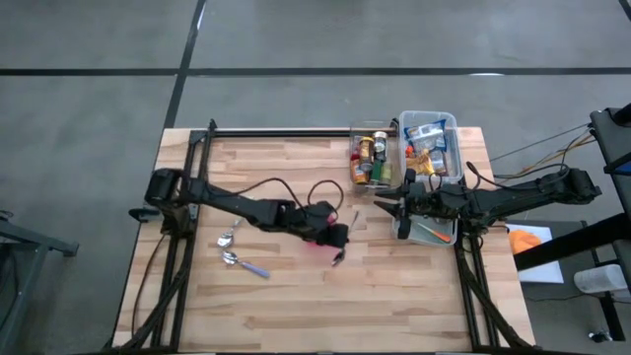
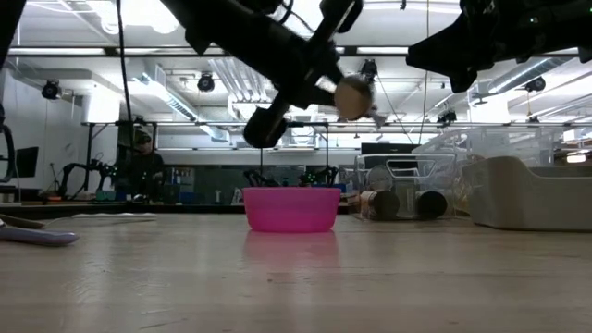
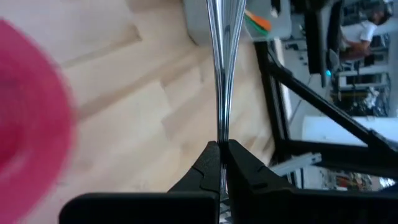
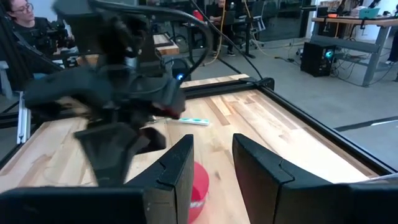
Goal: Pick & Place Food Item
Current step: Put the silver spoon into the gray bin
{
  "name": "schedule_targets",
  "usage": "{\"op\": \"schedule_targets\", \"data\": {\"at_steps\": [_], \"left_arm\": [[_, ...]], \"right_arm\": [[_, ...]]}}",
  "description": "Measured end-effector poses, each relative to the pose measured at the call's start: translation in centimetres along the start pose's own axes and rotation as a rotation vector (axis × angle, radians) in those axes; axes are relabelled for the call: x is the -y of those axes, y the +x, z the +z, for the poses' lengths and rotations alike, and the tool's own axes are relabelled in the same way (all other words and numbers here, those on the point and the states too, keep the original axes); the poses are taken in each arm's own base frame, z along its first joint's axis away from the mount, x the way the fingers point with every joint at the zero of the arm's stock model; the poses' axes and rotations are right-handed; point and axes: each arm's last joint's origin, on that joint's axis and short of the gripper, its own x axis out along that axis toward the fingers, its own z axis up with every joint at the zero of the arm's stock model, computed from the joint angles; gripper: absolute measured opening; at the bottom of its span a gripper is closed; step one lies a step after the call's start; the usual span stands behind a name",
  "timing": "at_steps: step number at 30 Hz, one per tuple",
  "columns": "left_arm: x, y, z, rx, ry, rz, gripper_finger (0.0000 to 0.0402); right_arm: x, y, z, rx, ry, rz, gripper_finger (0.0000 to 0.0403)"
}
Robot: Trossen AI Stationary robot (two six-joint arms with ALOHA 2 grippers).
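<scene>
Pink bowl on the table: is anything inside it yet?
Cannot tell. The low view shows only the round pink plastic bowl's outer wall, and from above the left gripper, its fingers shut on a metal utensil handle, covers most of it.

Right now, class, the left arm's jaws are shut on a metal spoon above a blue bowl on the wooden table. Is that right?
Not quite: the bowl is pink, not blue, as the low view shows. The rest stands: the left gripper has its jaws shut on the metal spoon, held above the bowl on the wooden table.
</scene>
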Motion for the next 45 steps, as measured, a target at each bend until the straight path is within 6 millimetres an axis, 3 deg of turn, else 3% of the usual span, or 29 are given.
{"op": "schedule_targets", "data": {"at_steps": [8,18,23,36,45], "left_arm": [[1.6,3.4,-1.1,-0.026,0.027,-0.008,0.0001],[0.4,7.5,-1.7,-0.059,-0.012,0.053,0.0001],[-0.5,7.8,-1.9,-0.048,-0.099,0.09,0.0001],[-0.8,7.8,-1.9,-0.048,-0.102,0.101,0.0001],[0.8,7.4,-1.5,-0.048,-0.061,0.084,0.0001]], "right_arm": [[0.0,0.0,-0.2,-0.019,-0.006,-0.003,0.011],[0.0,0.2,-0.4,-0.031,-0.01,-0.004,0.011],[0.0,0.2,-0.4,-0.034,-0.011,-0.005,0.011],[0.0,0.2,-0.5,-0.036,-0.012,-0.005,0.011],[0.0,0.2,-0.5,-0.036,-0.012,-0.005,0.011]]}}
